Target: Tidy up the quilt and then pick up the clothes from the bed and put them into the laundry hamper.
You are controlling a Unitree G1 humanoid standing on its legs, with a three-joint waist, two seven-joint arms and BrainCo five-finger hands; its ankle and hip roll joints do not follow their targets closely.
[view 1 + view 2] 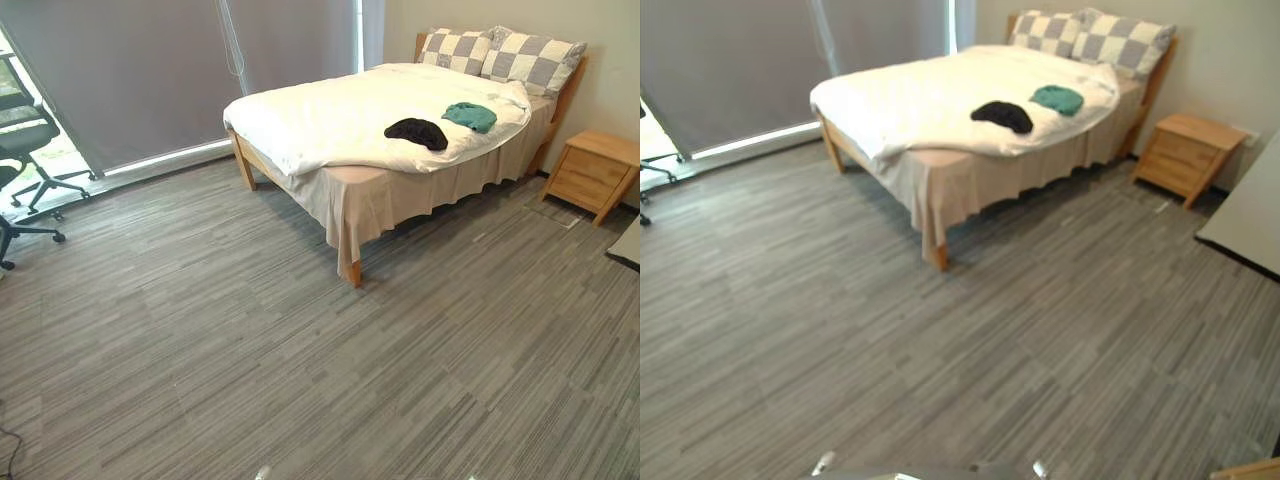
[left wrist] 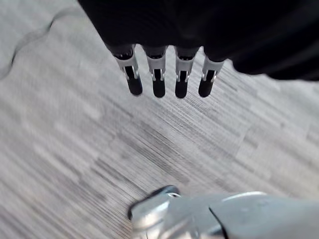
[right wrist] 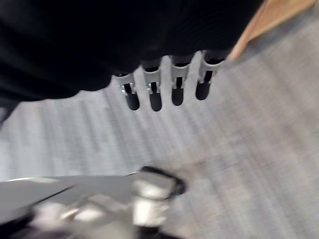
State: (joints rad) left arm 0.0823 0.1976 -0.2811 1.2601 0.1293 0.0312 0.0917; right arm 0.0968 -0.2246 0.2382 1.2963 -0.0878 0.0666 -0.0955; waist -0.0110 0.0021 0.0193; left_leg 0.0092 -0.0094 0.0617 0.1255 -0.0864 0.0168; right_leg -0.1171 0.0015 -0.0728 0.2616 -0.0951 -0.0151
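From the head camera I see a wooden-framed bed (image 1: 245, 160) standing across the room, well apart from me, with grey striped floor (image 1: 300, 360) between us. A white quilt (image 1: 340, 115) covers most of the mattress; its near edge is rumpled and falls short of the foot corner, where a beige bedsheet (image 1: 370, 200) lies exposed and hangs down toward the floor. Two pieces of clothing lie on top of the quilt, on the side nearer the nightstand: a crumpled black garment (image 1: 416, 132) and, just beside it toward the headboard, a crumpled teal garment (image 1: 470, 116). They lie close together, and I cannot tell if they touch. Two grey-and-white checked pillows (image 1: 500, 55) lean against the headboard. A light wooden nightstand with drawers (image 1: 595, 172) stands by the head of the bed, against the wall. A long grey roller blind (image 1: 150, 70) covers the window behind the bed, and a black office chair on castors (image 1: 30, 150) sits at the left edge.

In the left wrist view my left hand (image 2: 169, 74) hangs over bare floor, its fingers (image 2: 158, 82) straight, side by side, holding nothing, thumb apart. In the right wrist view my right hand (image 3: 164, 84) is the same: fingers (image 3: 155, 94) extended in a row, empty, above the floor, with a light wooden edge (image 3: 269, 17) at the corner.
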